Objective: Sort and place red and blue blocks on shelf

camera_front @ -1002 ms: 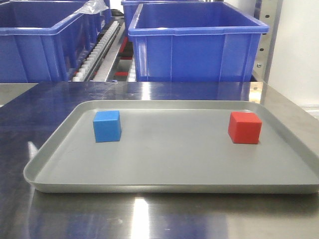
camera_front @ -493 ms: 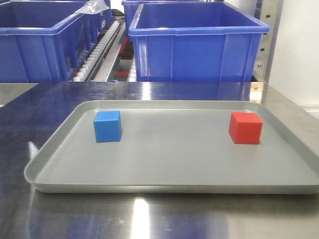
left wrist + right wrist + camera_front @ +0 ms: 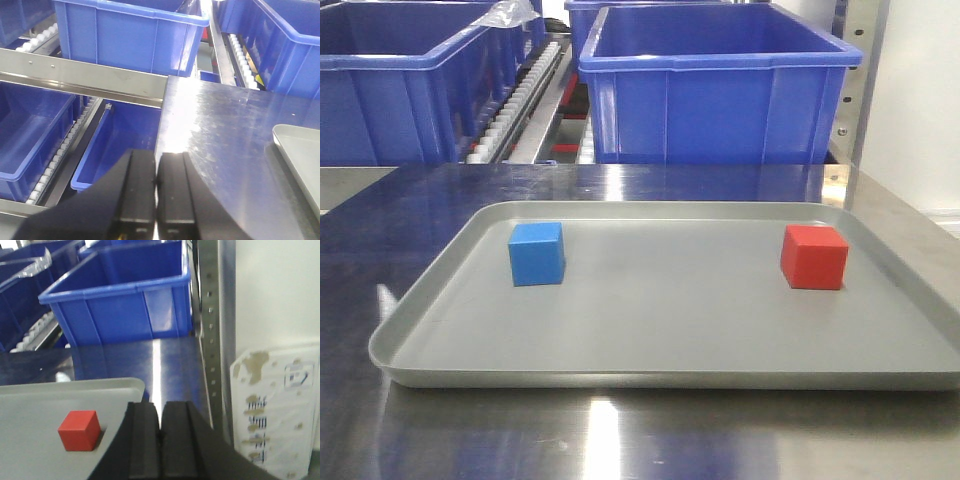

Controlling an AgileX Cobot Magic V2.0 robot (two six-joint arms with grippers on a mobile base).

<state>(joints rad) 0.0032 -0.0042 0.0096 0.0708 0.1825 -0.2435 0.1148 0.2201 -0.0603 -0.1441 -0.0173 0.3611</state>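
Stainless steel tabletop [image 3: 650, 440] fills the foreground of the front view, shiny and streaked with blue reflections. Behind its far edge stands the shelf [image 3: 85, 80], a steel rack with flat front rails, a perforated upright and white roller tracks [image 3: 515, 100] running back between the containers. On the upper tier sit two large dark-blue plastic bins, the left bin [image 3: 390, 100] and the right bin [image 3: 715, 95]. The left wrist view shows more bins on a lower tier beside the tabletop.

A shallow grey tray [image 3: 660, 378] lies flat on the tabletop and takes up most of its width. A stained paper sheet [image 3: 280, 405] hangs on the white wall to the right of the upright.

The left gripper [image 3: 157, 165] hangs above the tabletop's left edge, its two black fingers pressed together with nothing between them, and a corner of the tray shows well off to its right. The right gripper [image 3: 160, 412] is likewise closed on nothing, near the tray's far right corner.

Both cubes rest on the tray floor, not on the shelf and well apart from each other. The blue block [image 3: 536, 254] sits toward the far left and the red block [image 3: 814, 257] toward the far right. In the right wrist view the red block lies just to the left of the closed fingers, not touching them
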